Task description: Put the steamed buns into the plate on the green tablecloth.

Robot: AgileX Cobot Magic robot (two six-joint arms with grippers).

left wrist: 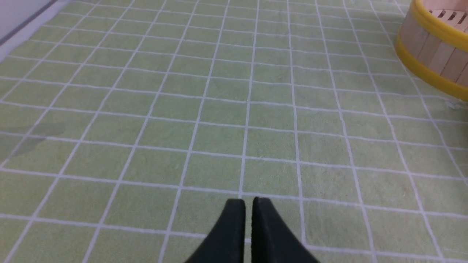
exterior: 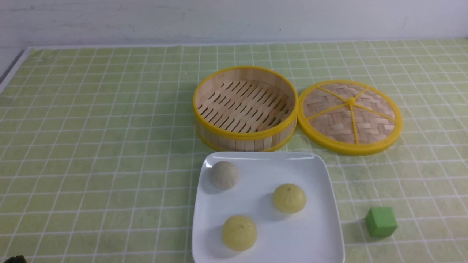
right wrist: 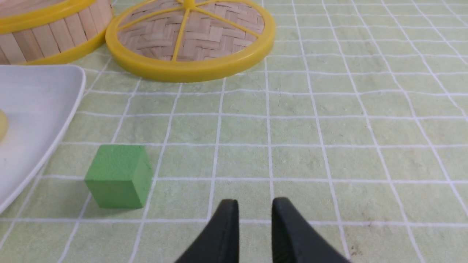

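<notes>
Three steamed buns lie in the white square plate (exterior: 263, 171) on the green tablecloth (exterior: 91, 146): a greyish-white one (exterior: 223, 175) at its far left, a pale yellow one (exterior: 289, 198) at the right, another yellow one (exterior: 239, 232) near the front. Neither arm reaches into the front view. The left gripper (left wrist: 248, 202) hovers over bare cloth, its fingers almost touching, nothing between them. In the right wrist view the right gripper (right wrist: 255, 202) stands slightly open and empty over the cloth, with the plate's edge (right wrist: 33, 106) off to one side.
An empty bamboo steamer basket (exterior: 245, 107) stands just behind the plate, and its woven lid (exterior: 350, 116) lies flat to its right. A green cube (exterior: 381, 221) sits right of the plate, close to the right gripper. The cloth's left edge meets a grey strip (exterior: 11, 71).
</notes>
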